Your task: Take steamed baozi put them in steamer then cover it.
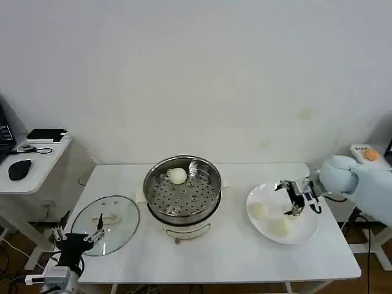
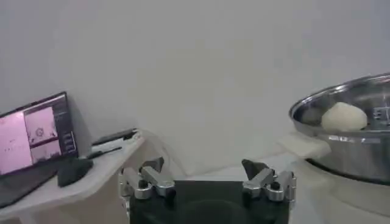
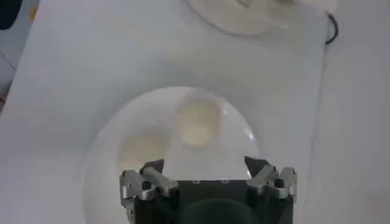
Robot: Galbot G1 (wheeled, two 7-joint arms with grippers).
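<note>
My right tool [image 1: 298, 197] hovers over the flat white plate [image 1: 309, 231] at the right end of the white counter [image 1: 226, 257], its fingers spread wide — in its wrist view [image 3: 204, 173] both fingertips stand well apart with nothing between them. Below it on the plate lie small round cream-white dough buns: one [image 1: 260, 211] toward the steamer side, one [image 1: 280, 227] nearer the front rim, and a third [image 1: 291, 213] partly hidden under the tool. In the right wrist view I can make out two of them [image 3: 198, 123] [image 3: 141, 150] just ahead of the fingers.

My left tool [image 1: 78, 236] sits parked high at the counter's front left corner, open wide as well [image 2: 207, 175], holding nothing. Just beside it, flat on the counter, lies the round clear glass lid with a metal rim and a cream-white rectangular handle [image 1: 104, 224].

In the middle stands the round shiny stainless-steel steamer on its cream-white base [image 1: 182, 188], uncovered — a single cream-white bun [image 1: 177, 176] rests on the perforated tray toward the back. The left wrist view catches that bun [image 2: 344, 117] over the steel rim [image 2: 341, 137].
</note>
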